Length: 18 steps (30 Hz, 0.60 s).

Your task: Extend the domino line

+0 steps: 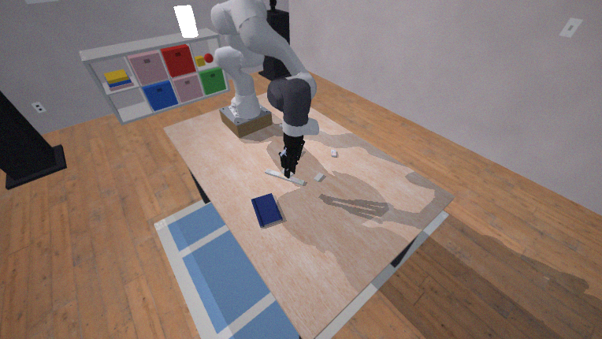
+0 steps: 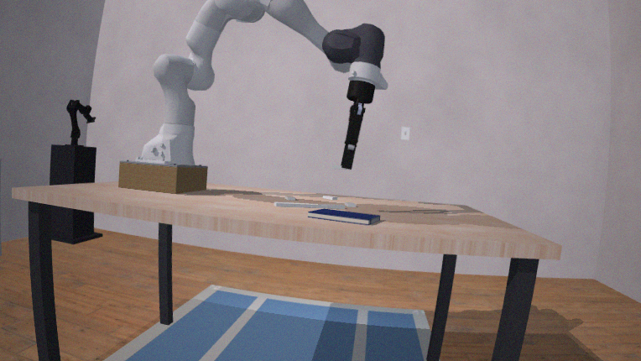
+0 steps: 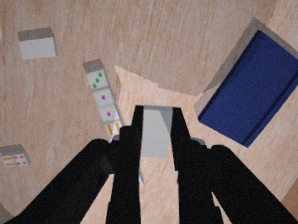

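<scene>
My gripper (image 2: 346,165) hangs well above the table, shut on a grey domino (image 3: 157,132) that stands on edge between the fingertips; its face is hidden. The line of face-up dominoes (image 1: 285,176) with coloured pips lies flat below the gripper and also shows in the wrist view (image 3: 103,99). A grey face-down domino (image 1: 319,176) lies just right of the line's near end and appears in the wrist view (image 3: 37,44). A face-up domino (image 3: 13,156) with coloured pips lies apart from the line.
A dark blue book (image 1: 266,210) lies flat on the table near the line's end, toward the front edge (image 3: 256,90). A small white domino (image 1: 333,153) lies to the right. The arm's wooden base block (image 1: 246,121) stands at the back.
</scene>
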### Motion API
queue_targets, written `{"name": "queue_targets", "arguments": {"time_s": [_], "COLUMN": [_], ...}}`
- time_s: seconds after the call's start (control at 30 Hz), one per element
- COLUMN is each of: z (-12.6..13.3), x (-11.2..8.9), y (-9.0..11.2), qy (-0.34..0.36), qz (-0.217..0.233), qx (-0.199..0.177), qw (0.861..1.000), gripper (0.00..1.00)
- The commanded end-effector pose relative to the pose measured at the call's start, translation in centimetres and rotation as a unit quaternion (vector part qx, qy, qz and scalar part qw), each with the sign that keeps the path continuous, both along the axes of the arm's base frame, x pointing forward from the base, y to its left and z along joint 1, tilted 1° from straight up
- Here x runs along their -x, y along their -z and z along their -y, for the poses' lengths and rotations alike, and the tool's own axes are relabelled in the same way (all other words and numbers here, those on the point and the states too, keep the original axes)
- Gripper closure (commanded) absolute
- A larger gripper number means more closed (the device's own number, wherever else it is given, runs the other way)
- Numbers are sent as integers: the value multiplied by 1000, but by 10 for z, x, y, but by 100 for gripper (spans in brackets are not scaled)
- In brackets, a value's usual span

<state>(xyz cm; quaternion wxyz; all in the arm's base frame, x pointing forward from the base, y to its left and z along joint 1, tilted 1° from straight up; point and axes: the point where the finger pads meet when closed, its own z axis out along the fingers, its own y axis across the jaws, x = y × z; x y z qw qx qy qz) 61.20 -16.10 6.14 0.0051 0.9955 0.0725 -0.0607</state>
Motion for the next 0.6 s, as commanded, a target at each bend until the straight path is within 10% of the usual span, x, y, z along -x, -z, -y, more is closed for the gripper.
{"name": "queue_targets", "arguments": {"time_s": [0.0,0.13,0.5,0.57], "z": [-2,-9,-204,-204], "x": [6,6,93,93], "y": [0,-1,0,0], "qy": [-3,-3,-3,-3], "qz": [-9,-9,-9,-9], "qx": [-5,-5,-7,-7], "qw": [1000,1000,1000,1000], "gripper": [78,78,78,78]}}
